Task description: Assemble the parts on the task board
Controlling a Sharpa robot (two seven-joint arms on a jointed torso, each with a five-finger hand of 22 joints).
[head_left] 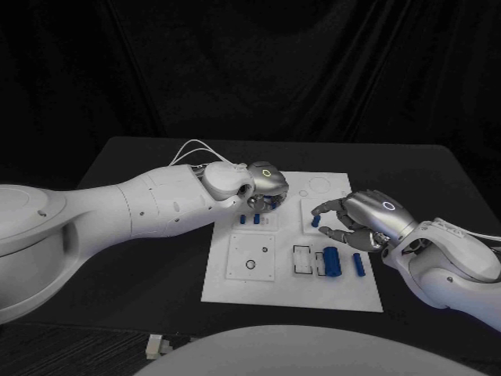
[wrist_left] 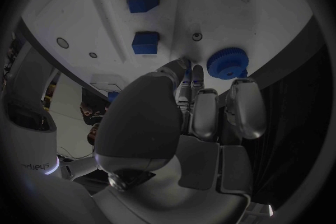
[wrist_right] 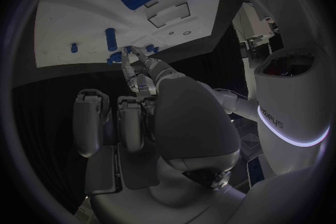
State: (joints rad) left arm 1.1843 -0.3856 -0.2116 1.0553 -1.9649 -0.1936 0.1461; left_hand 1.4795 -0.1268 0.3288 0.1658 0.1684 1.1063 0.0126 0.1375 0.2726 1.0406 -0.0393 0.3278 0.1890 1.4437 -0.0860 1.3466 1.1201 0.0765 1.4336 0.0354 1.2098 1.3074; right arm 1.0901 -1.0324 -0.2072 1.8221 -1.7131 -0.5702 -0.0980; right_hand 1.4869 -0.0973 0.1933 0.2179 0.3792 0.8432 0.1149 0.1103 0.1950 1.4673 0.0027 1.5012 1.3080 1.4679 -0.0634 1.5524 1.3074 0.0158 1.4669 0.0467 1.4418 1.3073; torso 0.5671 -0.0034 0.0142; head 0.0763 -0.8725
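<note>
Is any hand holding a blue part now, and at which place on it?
Most likely yes. The left hand has fingertips close to the blue gear, and the right hand has fingertips at a small blue part; the exact place of the hold is unclear.

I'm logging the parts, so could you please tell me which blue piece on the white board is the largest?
The large blue cylinder lying next to the outlined slots near the board's front, beside a slimmer blue bar; the other blue pieces are smaller.

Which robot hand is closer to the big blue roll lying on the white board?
The right hand. It hovers just beyond the big blue roll, while the left hand is over the board's far side.
</note>
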